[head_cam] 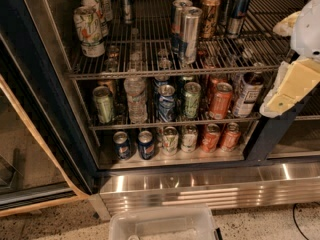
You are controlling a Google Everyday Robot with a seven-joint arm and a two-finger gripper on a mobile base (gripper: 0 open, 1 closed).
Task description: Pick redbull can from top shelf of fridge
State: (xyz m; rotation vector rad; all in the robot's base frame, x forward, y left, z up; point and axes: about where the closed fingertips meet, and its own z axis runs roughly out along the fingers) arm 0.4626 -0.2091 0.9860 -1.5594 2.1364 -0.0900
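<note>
Looking into the fridge (200,186), we count one redbull can (239,11) far right on the top shelf (150,74), two tall silver cans (190,31) left of it, six bottom-row cans (170,139), and our gripper (290,84) at the right edge, open and empty.

redbull can (239,11) — slim, blue upper part with a reddish mark, paler below, upright, right rear of the top shelf (150,73) | top shelf — chrome wire rack, metal front rail, spanning the fridge (225,186) | fridge: dark frame, wire racks, ribbed steel base | tool (282,91): right edge, before the fridge, apart from the redbull can
</note>
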